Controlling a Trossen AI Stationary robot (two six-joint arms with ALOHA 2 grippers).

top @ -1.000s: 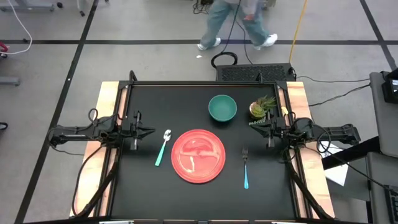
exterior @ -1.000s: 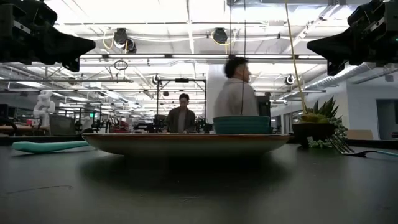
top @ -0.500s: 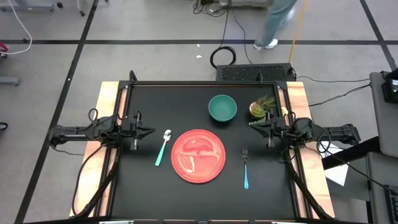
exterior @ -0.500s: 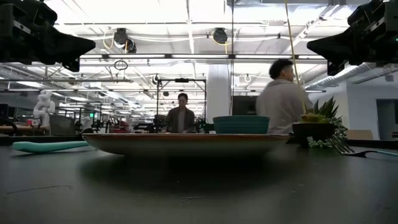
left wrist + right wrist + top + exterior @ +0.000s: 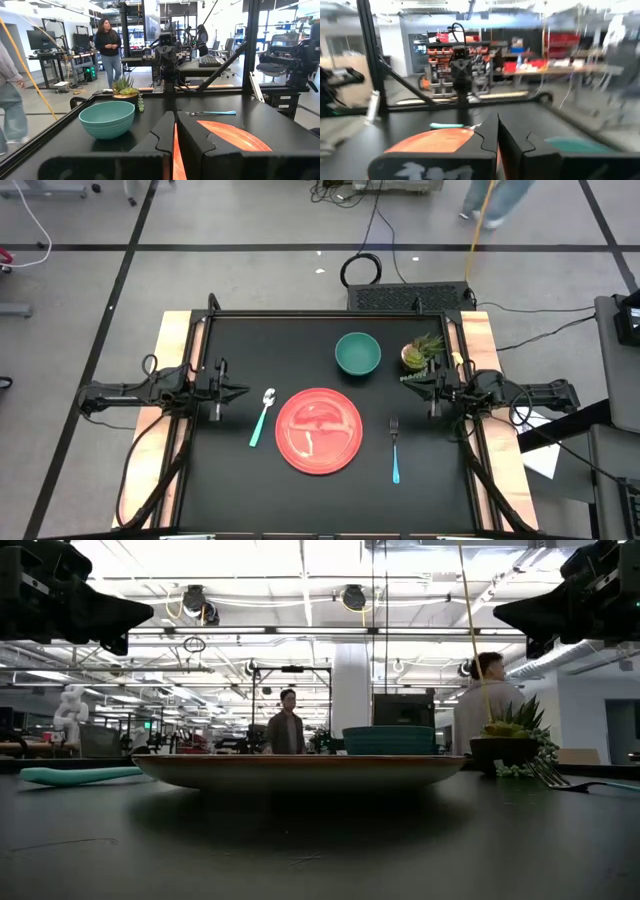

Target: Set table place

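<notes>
Nothing on the table (image 5: 220,470) has been moved; only a person beyond it has walked off rightward. The plate (image 5: 318,430) is flanked by spoon (image 5: 262,416) left, fork (image 5: 394,448) right, bowl (image 5: 357,353) far. Left gripper (image 5: 240,391) and right gripper (image 5: 408,378) are held closed, empty, at the edges. The setting looks complete; at most a retreat is called for.

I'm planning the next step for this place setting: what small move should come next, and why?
Probably the right tool, shut and empty at the table's right edge, should open and reach toward the small teal bowl. The round red plate already has the mint-handled spoon and blue-handled fork flanking it; only the bowl sits apart. The left tool waits shut.
</notes>
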